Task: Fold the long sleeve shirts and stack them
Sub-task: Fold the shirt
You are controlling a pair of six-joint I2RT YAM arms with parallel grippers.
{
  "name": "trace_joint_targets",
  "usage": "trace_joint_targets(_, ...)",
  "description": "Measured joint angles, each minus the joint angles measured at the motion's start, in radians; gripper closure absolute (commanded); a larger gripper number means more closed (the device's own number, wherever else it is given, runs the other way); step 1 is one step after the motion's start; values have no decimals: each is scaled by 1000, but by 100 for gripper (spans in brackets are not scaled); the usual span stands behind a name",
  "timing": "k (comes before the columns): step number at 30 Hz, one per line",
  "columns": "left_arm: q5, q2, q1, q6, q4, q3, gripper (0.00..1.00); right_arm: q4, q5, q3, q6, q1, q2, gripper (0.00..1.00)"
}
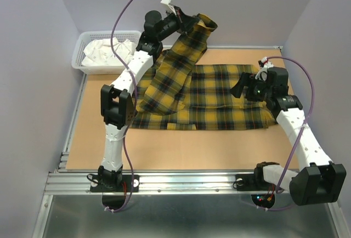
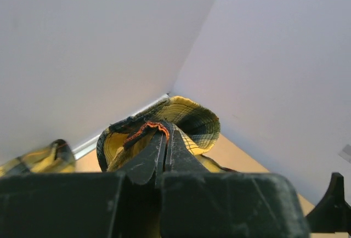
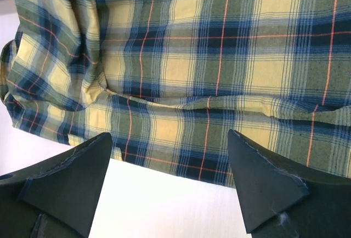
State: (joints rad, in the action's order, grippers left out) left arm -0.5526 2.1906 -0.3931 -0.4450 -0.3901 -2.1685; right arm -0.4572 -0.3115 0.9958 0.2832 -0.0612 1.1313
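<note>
One long sleeve shirt [image 1: 219, 98], yellow flannel with dark plaid and thin red lines, lies spread across the tan table. One of its sleeves [image 1: 192, 46] is pulled up and back, off the table. My left gripper [image 1: 190, 23] is raised near the back wall and is shut on the end of that sleeve. In the left wrist view the jaws [image 2: 166, 129] pinch an orange-stitched fabric edge [image 2: 143, 128]. My right gripper [image 1: 239, 89] hovers open over the right part of the shirt. In the right wrist view its fingertips [image 3: 169, 135] straddle the shirt's edge [image 3: 219, 57], with nothing held.
A white basket [image 1: 92, 69] holding white cloth stands at the back left corner. Walls close in the back and both sides. A metal rail [image 1: 181, 180] runs along the near edge, where both arm bases sit.
</note>
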Motion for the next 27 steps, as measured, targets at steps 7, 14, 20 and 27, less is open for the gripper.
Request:
trace_joint_targets(7,-106,60,-32,18,-10,-26,100,1,4,-24,3,0,-35,10)
trace_joint_targets(14,-156,106,-25,7,-6,-37,100,1,9,-29,8,0,-40,10)
trace_joint_targets(20,-85,46,-27,-9,-18,106,100,1,32,-31,9,0,-48,10)
trace_joint_targets(27,45,-93,-96,-26,-17,359,100,1,82,-31,3,0,-65,10)
